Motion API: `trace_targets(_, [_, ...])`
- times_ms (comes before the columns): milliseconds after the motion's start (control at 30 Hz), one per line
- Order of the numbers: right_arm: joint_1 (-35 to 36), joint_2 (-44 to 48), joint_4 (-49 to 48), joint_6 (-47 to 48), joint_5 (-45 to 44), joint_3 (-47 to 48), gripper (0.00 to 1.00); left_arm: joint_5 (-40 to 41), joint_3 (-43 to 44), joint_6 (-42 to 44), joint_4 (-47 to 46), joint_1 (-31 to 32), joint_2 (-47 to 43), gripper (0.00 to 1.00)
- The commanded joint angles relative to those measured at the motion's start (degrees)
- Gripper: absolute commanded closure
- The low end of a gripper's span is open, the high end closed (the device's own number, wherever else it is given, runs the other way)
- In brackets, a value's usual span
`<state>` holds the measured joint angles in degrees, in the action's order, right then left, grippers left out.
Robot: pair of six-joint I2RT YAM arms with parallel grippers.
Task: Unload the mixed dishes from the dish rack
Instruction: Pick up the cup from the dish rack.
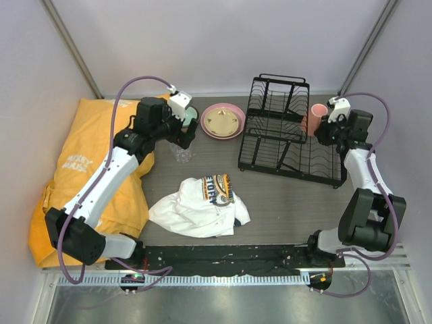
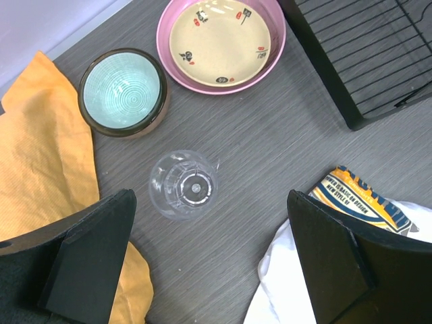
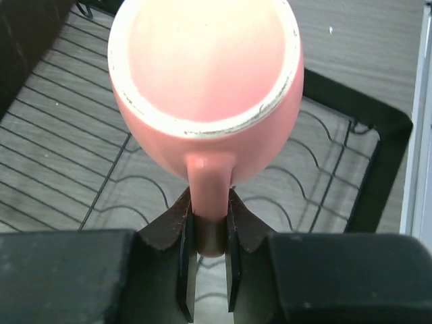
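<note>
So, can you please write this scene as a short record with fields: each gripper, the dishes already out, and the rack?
left gripper: open, above the glass
right gripper: shut on the mug handle, over the rack
out of rack: glass, green bowl, cream plate inside pink plate
rack: no dishes visible inside
also on table: white shirt, orange cloth

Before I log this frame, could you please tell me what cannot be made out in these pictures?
- Glass: top view, partly hidden by the left arm.
- Mint bowl: top view, largely behind the left hand.
- Mug inside: right wrist view, hidden by its own body.
- Shirt print: left wrist view, cut off by a finger.
</note>
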<state>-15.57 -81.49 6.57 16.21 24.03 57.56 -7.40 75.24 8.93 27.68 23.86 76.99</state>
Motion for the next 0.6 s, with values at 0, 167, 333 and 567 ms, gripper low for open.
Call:
trace_targets(0, [-1.3, 7.0, -2.1, -2.0, 0.1, 1.2, 0.97, -2.7, 3.6, -1.6, -1.8, -0.3, -1.0, 0.00])
trace_targets(167, [-1.4, 12.7, 1.5, -3.2, -0.5, 2.6, 0.97, -5.2, 5.8, -3.6, -2.3, -0.3, -0.7, 0.00])
trace_targets(333, [-1.4, 17.2, 6.3, -4.7, 0.8, 5.5, 0.97, -8.3, 7.5, -6.1, -3.3, -0.3, -0.7, 0.00])
trace_targets(567, [-1.4, 22.1, 11.0, -10.9, 7.5, 12.5, 0.97, -16.4, 7.6, -13.8, -8.7, -0.3, -1.0, 0.00])
